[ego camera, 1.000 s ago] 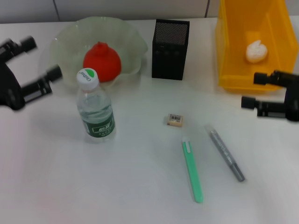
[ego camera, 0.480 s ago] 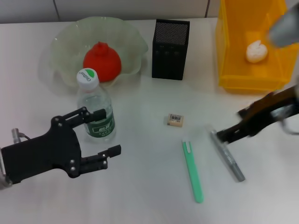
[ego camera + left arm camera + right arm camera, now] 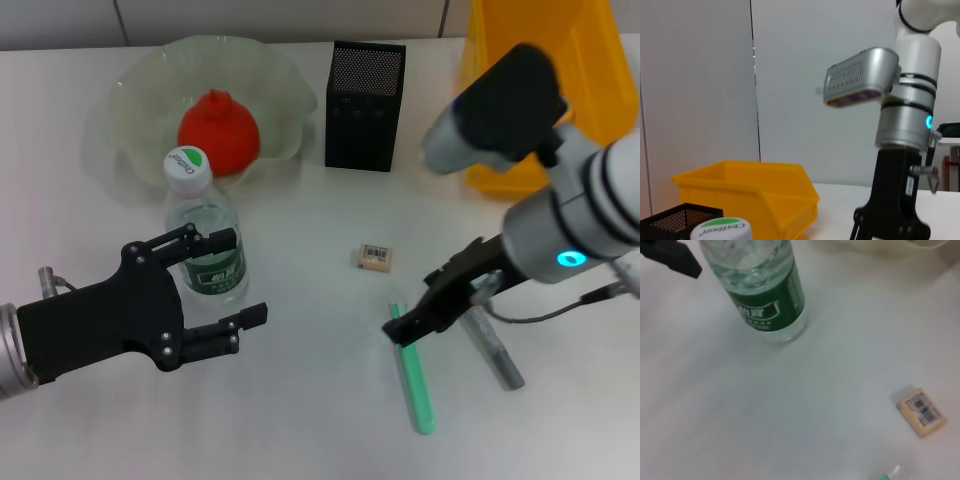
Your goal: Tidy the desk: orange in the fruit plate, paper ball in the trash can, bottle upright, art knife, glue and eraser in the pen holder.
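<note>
Swinging in from both edges of the counter [image 3: 300, 420] within the last second — that sums up the change: left pincer [image 3: 232, 280] now wide open just in front of the upright bottle [image 3: 205, 240], one finger beside the green label; right pincer [image 3: 418, 312] now low over the top end of the green art knife [image 3: 412, 368], arm crossing over the yellow trash can [image 3: 480, 170]. The right pincer stands wide open too; nothing visibly gripped.

Reads as the stationery stage beginning: orange [image 3: 218, 132] already in the fruit plate [image 3: 130, 100], well beyond the left pincer; bottle already standing; paper ball hidden behind the right arm, seen in the can half a second ago.

Counting:
- one art knife, directly under the right pincer
- one grey glue stick [image 3: 495, 350], just beyond it on the outer side
- one eraser [image 3: 375, 257], near, toward the bottle
- one black mesh pen holder [image 3: 365, 92], well apart, farther away
- one bottle, one orange, one plate, one can

Three items still outside the holder — likely knife first.
</note>
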